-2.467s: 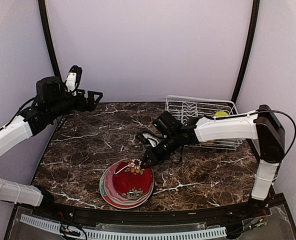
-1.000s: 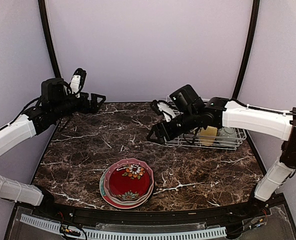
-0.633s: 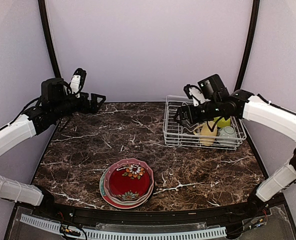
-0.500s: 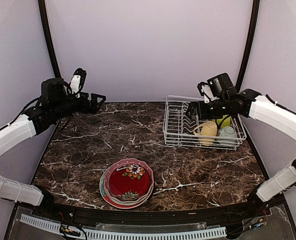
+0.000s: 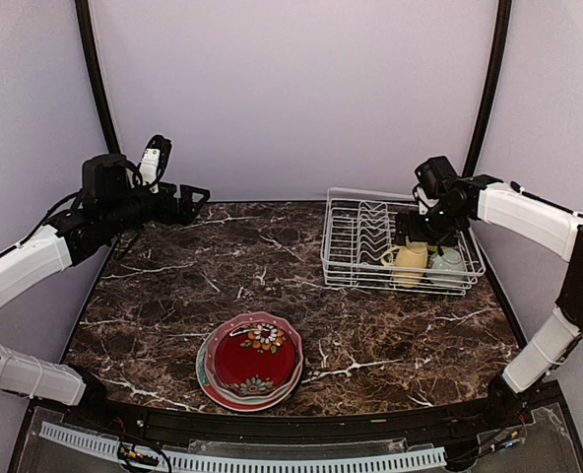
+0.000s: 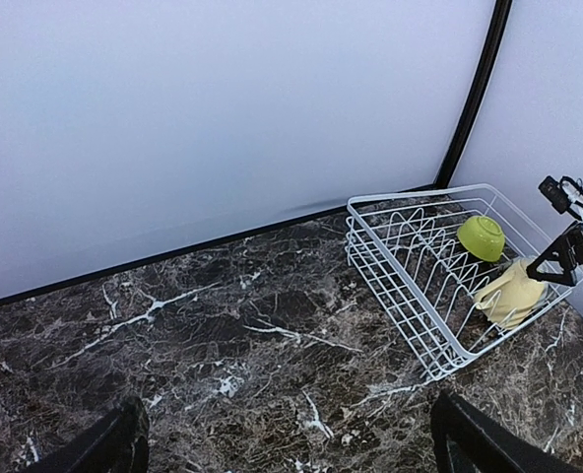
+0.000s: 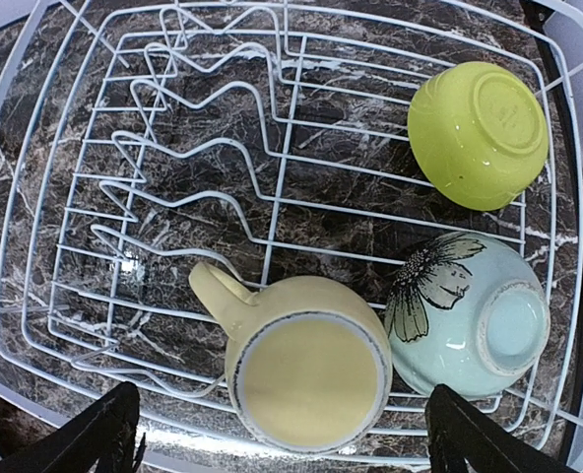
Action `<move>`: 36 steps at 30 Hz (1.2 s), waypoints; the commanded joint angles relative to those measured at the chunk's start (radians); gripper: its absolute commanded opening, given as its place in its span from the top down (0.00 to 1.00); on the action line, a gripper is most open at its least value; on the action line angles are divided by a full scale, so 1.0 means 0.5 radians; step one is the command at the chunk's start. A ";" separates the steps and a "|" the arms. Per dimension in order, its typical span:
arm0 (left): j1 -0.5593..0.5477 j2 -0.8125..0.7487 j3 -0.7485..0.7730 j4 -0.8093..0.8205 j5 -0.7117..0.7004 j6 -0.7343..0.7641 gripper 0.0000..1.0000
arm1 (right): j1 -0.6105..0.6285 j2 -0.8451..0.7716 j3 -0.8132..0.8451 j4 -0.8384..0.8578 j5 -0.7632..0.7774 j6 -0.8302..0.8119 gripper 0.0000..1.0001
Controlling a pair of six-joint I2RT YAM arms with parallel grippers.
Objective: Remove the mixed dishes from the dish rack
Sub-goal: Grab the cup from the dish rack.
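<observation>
The white wire dish rack (image 5: 356, 251) stands at the back right of the table. In it are a pale yellow mug (image 7: 306, 379), upside down, a pale blue cup (image 7: 469, 315) with a dark flower, and a lime-green bowl (image 7: 479, 133). My right gripper (image 7: 287, 439) hangs open straight above the mug (image 5: 407, 262), one finger on each side, touching nothing. Several plates (image 5: 252, 360), a red floral one on top, are stacked at the front middle. My left gripper (image 5: 188, 197) is open and empty, high over the back left; the rack (image 6: 400, 286) lies ahead of it.
The rack's upright plate prongs (image 7: 173, 168) hold nothing. Dark marble table (image 5: 173, 286) spreads between the plate stack and the rack. A black frame post (image 5: 484, 99) rises just behind the rack, and the purple walls close in the back and both sides.
My right arm has swung from near the plate stack back to the rack, and its open gripper now hangs over the yellow mug. The left arm has held still.
</observation>
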 commanded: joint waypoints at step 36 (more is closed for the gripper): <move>0.013 0.035 -0.021 0.025 0.102 -0.073 0.01 | -0.129 0.148 -0.017 0.179 -0.115 -0.279 0.71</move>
